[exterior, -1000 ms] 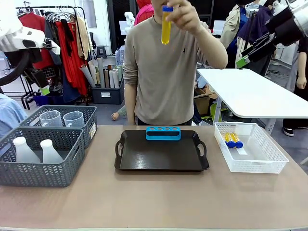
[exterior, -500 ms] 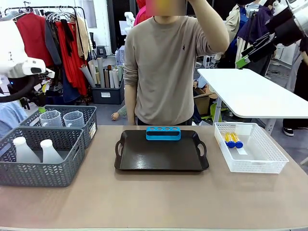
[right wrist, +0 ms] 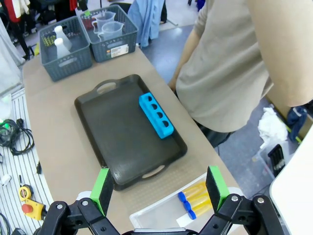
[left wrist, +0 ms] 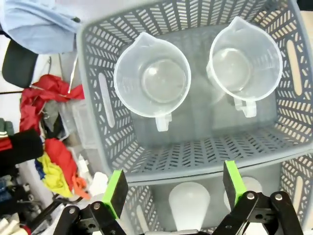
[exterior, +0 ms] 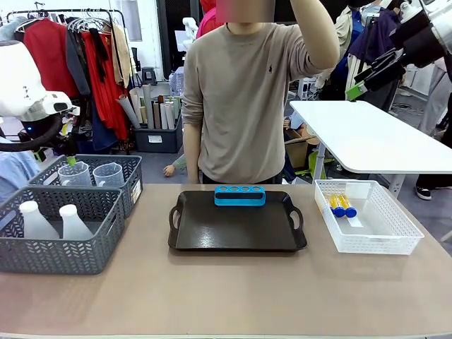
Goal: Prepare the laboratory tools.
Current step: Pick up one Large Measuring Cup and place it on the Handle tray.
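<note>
Two clear handled beakers (exterior: 74,174) (left wrist: 152,81) stand in the far grey basket (exterior: 131,185). My left gripper (exterior: 70,159) (left wrist: 173,188) hovers open above them, nothing between its green pads. Two white conical flasks (exterior: 35,220) (left wrist: 189,205) stand in the near grey basket (exterior: 56,254). The blue four-hole rack (exterior: 240,195) (right wrist: 155,115) sits empty at the far edge of the black tray (exterior: 236,236) (right wrist: 117,142). Three blue-capped orange tubes (exterior: 341,205) (right wrist: 194,198) lie in the white basket (exterior: 367,244). My right gripper (exterior: 360,86) (right wrist: 159,191) hangs open, high at the right.
A person (exterior: 244,92) stands behind the tray with one arm raised, the hand out of the top of the front view. A white side table (exterior: 367,138) stands beyond the right basket. Bare tabletop (exterior: 233,289) stretches in front of the tray.
My left arm has swung down to above the beaker basket. The person has lifted the orange tube up out of the picture. The right arm has not moved.
</note>
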